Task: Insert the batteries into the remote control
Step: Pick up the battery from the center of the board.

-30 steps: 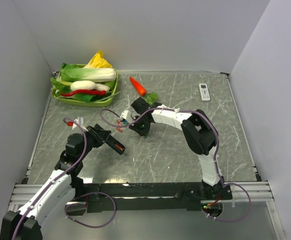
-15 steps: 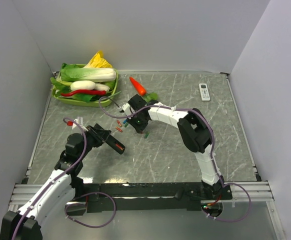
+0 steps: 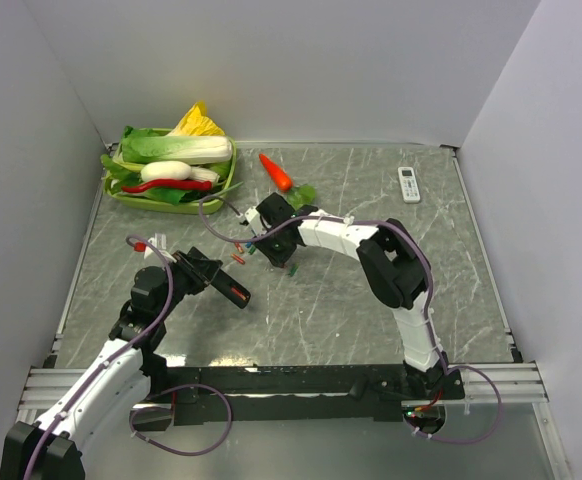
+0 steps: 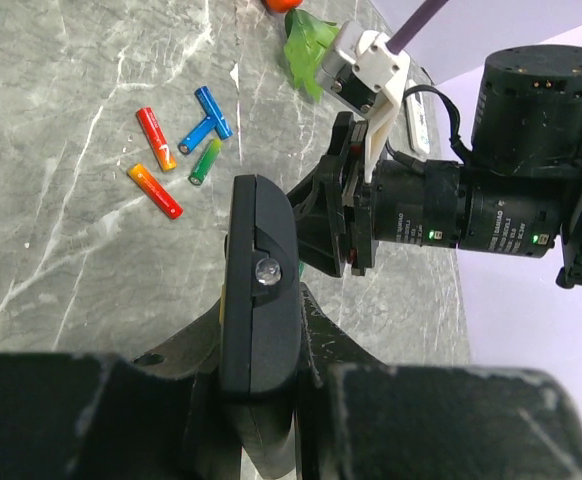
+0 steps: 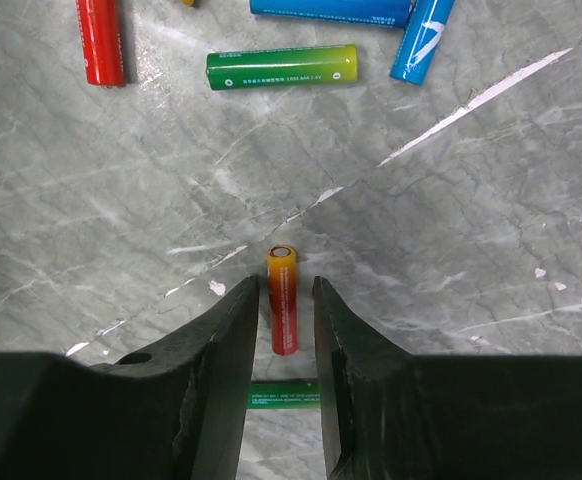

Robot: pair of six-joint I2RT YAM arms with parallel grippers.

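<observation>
Grey-veined marble table (image 3: 351, 300), pale walls on three sides: your working field.

Right gripper (image 5: 283, 288): you have it low over the middle of the table, fingers (image 5: 221, 360) parted narrowly. Between them is one red-orange battery (image 5: 282, 300), lying lengthwise along the gap. A sliver of marble shows on either side of it. Your wrist view does not settle whether either pad touches it. Just below the fingers lies one green battery (image 5: 286, 395), crosswise and partly hidden.

Beyond the fingertips, loose on the marble:
- a second green battery (image 5: 281, 68)
- a red battery (image 5: 101, 40) to its left
- two blue batteries (image 5: 423, 40) to its right, meeting at an angle

Left gripper (image 3: 203, 272): you have it clamped on the black remote control (image 4: 259, 290). The remote is held on edge between the fingers, its front end with the small clear bulb facing back toward your left wrist camera. It appears clear of the table. It sits nearer the arm bases than the battery cluster and apart from it.

Further out, toward the back wall:
- an orange carrot (image 3: 275, 171), just behind the right arm's wrist
- a small white remote (image 3: 409, 184), well off to the right
- a green tray (image 3: 114, 188) in the far left corner, heaped with leafy vegetables, a white radish and a red chilli
</observation>
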